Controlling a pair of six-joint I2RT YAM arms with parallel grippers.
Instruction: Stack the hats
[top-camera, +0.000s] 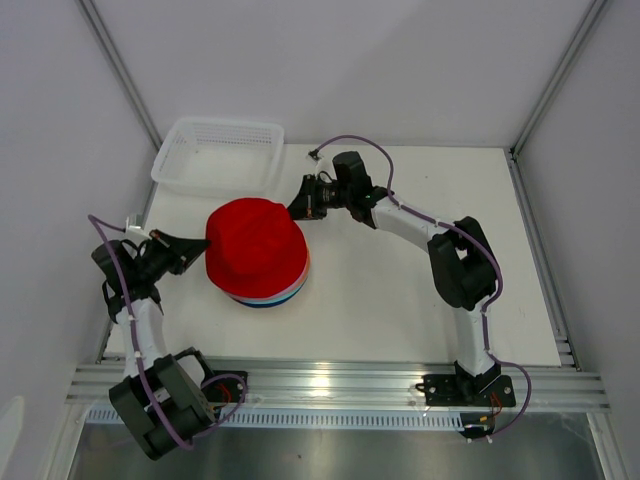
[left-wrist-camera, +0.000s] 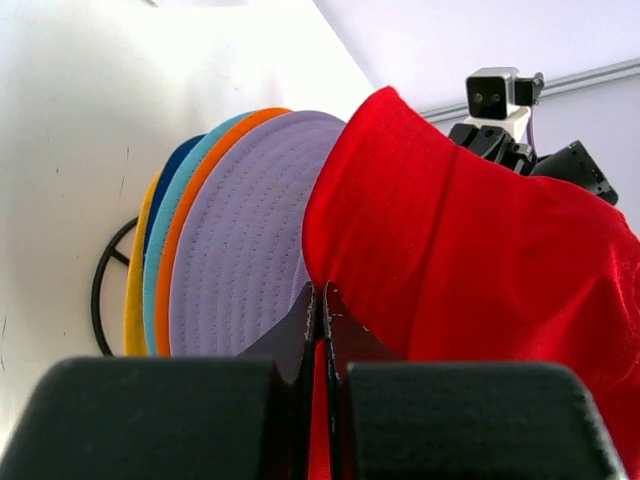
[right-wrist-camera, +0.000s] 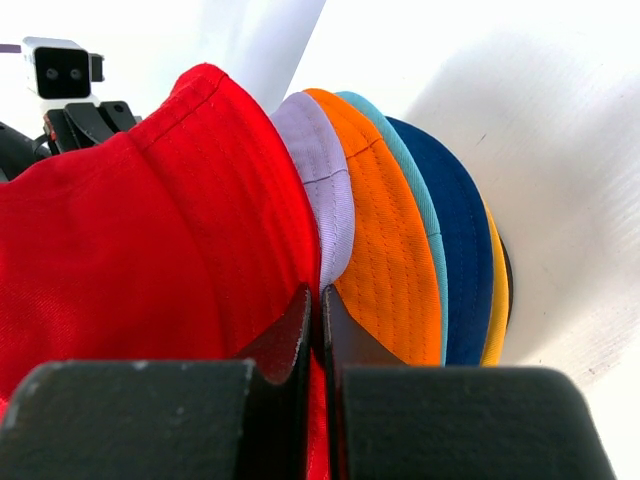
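Top: red hat (top-camera: 255, 240). Left pincer (left-wrist-camera: 318, 298) and right pincer (right-wrist-camera: 320, 297) both clamped shut on its brim, opposite sides. The lavender hat (left-wrist-camera: 250, 260) is apparently directly beneath.

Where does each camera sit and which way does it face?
Top external: above, behind the bases, looking down on the table; both arms flank the red hat.
Left wrist: on the left arm, looking along its fingers shut on the hat's brim, toward the right arm.
Right wrist: mirrored, fingers shut on the opposite brim, facing the left arm.
Shared: both wrist views show the stacked brims and each other's camera.
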